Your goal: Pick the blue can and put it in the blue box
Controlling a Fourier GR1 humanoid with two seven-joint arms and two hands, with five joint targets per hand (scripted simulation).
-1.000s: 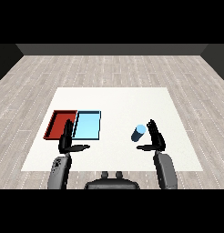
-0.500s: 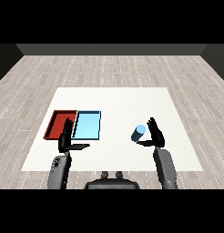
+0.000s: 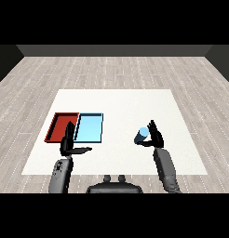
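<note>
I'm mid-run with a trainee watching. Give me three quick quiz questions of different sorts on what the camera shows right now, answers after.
1. True or false: the blue can already lies in the light blue tray.
2. Which tray lies farther to the robot's left? A) red tray B) light blue tray
3. Fill in: the hand next to the can is the robot's ____ hand.

Key
1. False: the can is over the white table, at the right hand, well apart from both trays.
2. A.
3. Right; the left hand hangs by the trays with its fingers straight.
</note>
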